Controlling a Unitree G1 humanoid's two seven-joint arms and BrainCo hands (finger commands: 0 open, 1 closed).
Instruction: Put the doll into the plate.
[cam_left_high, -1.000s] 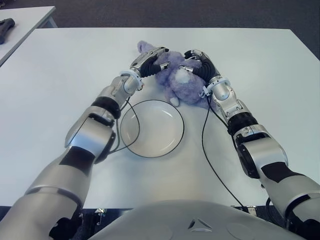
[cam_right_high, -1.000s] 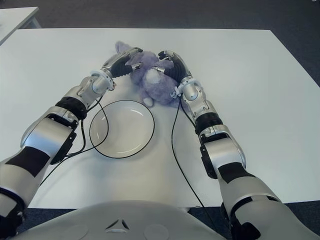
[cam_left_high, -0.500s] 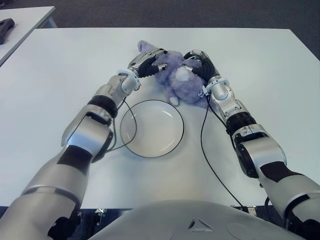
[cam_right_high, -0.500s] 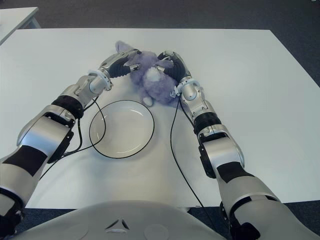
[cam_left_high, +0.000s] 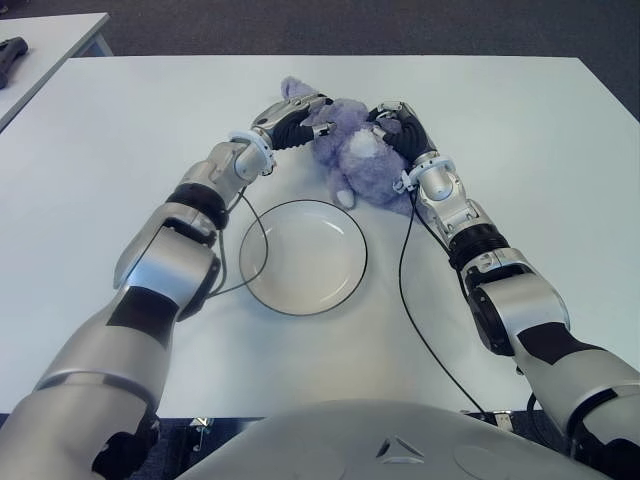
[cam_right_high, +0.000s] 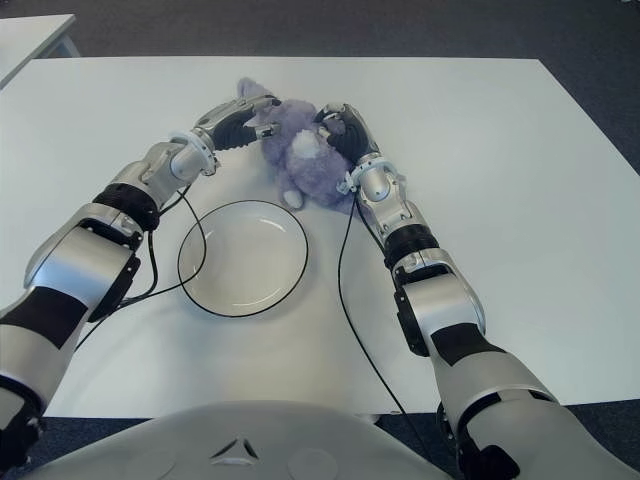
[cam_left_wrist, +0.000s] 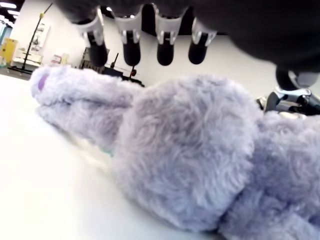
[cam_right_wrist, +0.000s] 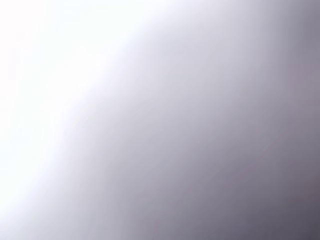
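A purple plush doll (cam_left_high: 352, 158) lies on the white table (cam_left_high: 530, 130), just beyond the black-rimmed white plate (cam_left_high: 303, 260), which holds nothing. My left hand (cam_left_high: 297, 108) reaches over the doll's head from the left. In the left wrist view its fingertips (cam_left_wrist: 131, 50) hang straight above the fur (cam_left_wrist: 190, 150) with a gap, so it is open. My right hand (cam_left_high: 392, 122) presses on the doll's right side with its fingers curled over the top. Fur fills the right wrist view.
Black cables (cam_left_high: 404, 290) trail from both wrists across the table, one beside the plate's left rim. A second white table (cam_left_high: 50, 40) with a dark object (cam_left_high: 12, 50) stands at the far left. Bare tabletop lies on both sides of the arms.
My left forearm has shifted slightly left and its hand has barely moved. The right hand has pushed slightly further in against the doll. The plate has not moved.
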